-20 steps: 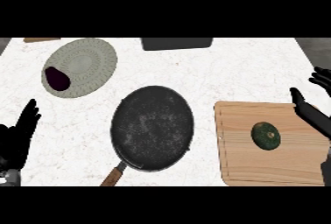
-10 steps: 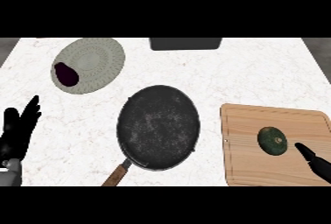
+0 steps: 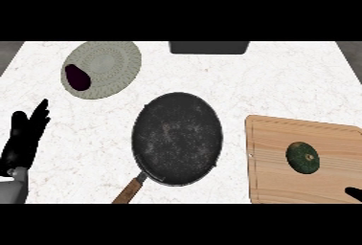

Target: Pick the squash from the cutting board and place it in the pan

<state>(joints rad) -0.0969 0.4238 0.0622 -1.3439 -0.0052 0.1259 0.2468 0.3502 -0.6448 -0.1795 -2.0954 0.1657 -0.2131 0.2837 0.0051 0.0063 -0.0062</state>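
A round dark green squash (image 3: 302, 157) lies on the wooden cutting board (image 3: 283, 143) at the right. Left of the board sits the black pan (image 3: 176, 138), its wooden handle (image 3: 128, 190) pointing toward the lower left. My left hand (image 3: 22, 139) rests open at the left edge, fingers up, far from the pan. Only a fingertip of my right hand (image 3: 354, 194) shows at the lower right corner, over the board and below the squash.
A grey-green plate (image 3: 106, 67) holding a dark purple eggplant (image 3: 76, 77) sits at the upper left. A dark rectangular object (image 3: 209, 47) lies at the counter's far edge.
My right hand has dropped from beside the board toward the lower right corner, so only a fingertip shows. The view has shifted a little. The squash has not moved.
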